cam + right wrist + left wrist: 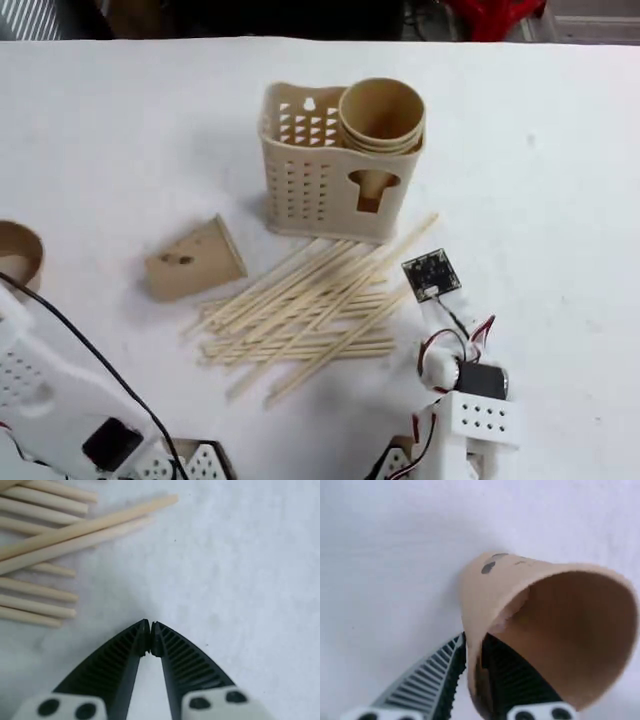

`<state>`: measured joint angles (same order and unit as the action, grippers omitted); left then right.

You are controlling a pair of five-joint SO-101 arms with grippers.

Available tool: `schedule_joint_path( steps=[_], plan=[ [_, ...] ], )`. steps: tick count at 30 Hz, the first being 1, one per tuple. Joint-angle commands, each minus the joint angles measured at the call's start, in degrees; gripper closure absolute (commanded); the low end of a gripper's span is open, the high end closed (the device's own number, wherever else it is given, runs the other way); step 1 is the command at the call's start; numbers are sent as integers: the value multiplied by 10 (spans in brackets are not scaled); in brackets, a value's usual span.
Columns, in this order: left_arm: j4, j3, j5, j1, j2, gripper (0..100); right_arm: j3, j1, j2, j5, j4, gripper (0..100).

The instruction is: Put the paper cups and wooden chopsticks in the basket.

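The basket (300,190) stood on the white table (560,150) with stacked paper cups (382,115) in one end compartment. The wooden chopsticks (300,310) lay heaped just in front of it, and a loose cup (195,260) lay on its side front-left of the basket. Far left of the basket, the left gripper (472,647) pinched another cup (560,630) by its wall, while the right gripper (150,630), fingers pressed together, hung over the table beside the chopsticks' ends.
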<state>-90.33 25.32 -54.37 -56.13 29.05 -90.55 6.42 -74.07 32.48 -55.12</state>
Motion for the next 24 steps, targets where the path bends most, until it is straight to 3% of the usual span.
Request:
schedule_joint_path(
  steps=[1, 8, 14, 20, 24],
  plan=[
    [40, -31, -4, 13, -4, 928, 3, -1, 2, 0, 7, 980],
    [29, 8, 44, 29, -10, 974, 3, -1, 2, 0, 7, 981],
    [-97, 154, 60, 66, -10, 976, 3, -1, 2, 0, 7, 981],
    [-122, 315, 164, 116, -41, 976, 3, -1, 2, 0, 7, 981],
    [-123, 311, 223, 162, -118, 976, 3, -1, 2, 0, 7, 981]
  ],
)
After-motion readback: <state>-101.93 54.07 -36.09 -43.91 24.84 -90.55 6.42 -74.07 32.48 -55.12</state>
